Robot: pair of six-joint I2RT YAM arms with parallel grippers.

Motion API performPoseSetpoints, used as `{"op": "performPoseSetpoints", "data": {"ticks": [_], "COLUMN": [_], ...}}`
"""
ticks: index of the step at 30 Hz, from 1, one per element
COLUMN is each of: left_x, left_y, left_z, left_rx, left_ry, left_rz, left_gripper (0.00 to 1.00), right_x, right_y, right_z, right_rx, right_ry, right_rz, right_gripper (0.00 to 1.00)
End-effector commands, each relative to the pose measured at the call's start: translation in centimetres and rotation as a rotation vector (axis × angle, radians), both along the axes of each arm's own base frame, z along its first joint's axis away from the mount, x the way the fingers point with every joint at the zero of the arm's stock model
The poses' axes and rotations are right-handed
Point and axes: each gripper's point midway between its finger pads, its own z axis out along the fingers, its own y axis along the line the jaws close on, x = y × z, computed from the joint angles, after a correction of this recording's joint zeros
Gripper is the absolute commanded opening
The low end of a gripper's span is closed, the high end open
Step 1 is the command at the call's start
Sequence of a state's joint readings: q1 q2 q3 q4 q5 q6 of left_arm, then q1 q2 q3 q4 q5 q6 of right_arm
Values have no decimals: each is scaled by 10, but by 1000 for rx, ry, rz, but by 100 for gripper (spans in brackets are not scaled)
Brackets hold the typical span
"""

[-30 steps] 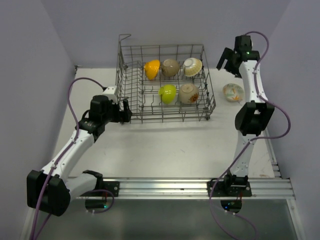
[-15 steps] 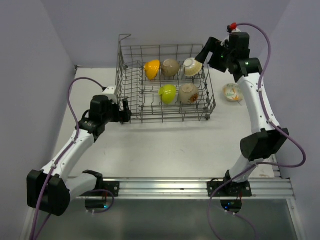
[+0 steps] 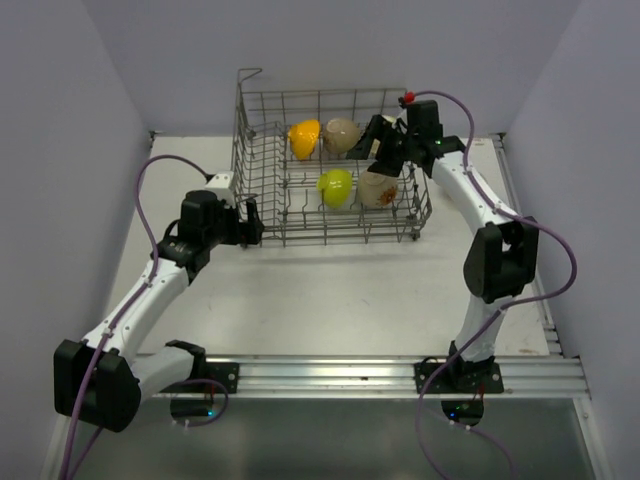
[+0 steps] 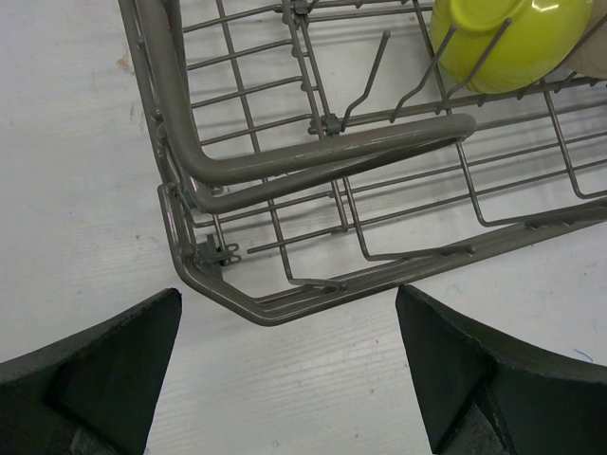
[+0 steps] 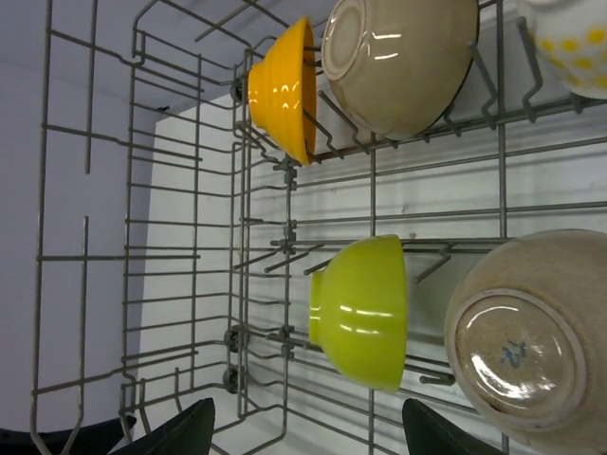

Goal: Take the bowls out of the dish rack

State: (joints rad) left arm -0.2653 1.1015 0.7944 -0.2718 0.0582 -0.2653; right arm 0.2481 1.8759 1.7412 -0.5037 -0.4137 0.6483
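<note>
The grey wire dish rack [image 3: 262,165] stands at the back of the table. On its tines sit an orange bowl [image 3: 303,138], a beige bowl [image 3: 340,133], a lime bowl [image 3: 335,186] and a speckled bowl [image 3: 377,188]. My right gripper [image 3: 378,140] hovers open over the rack's back right part. The right wrist view shows the lime bowl [image 5: 365,308] beyond its fingertips, and a white bowl with yellow dots [image 5: 569,38] at the edge. My left gripper [image 3: 250,222] is open by the rack's front left corner [image 4: 237,303], holding nothing.
The rack's handle loop [image 3: 250,72] rises at its back left corner. Purple walls close in the table [image 3: 330,290] on three sides. An aluminium rail [image 3: 380,375] carrying both arm bases runs along the near edge.
My right arm swung left from beside the rack to over its back right bowls, jaws narrowing slightly. The left arm and the bowls in the rack have not moved.
</note>
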Motion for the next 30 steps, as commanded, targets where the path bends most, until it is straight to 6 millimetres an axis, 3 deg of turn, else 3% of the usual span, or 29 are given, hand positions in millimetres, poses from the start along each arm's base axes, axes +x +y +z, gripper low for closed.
{"op": "performPoseSetpoints", "data": {"ticks": [1,6,14,30], "left_x": [1,0,1,0], "left_y": [-5,-6,-6,-10], "left_z": [1,1,1,2], "left_rx": [3,3,1,-12], "left_ry": [-16,-18,-17,-17], "left_rz": [-39,-42,-45,-60], "left_gripper": [100,100,100,100], "right_x": [4,4,18,16], "right_y": [26,40,34,48], "right_z": [5,-11,-35,-54], "right_rx": [73,53,-46,-199], "right_ry": [-30,-9,10,17], "right_rz": [63,83,58,77], "right_gripper": [81,81,83,96]}}
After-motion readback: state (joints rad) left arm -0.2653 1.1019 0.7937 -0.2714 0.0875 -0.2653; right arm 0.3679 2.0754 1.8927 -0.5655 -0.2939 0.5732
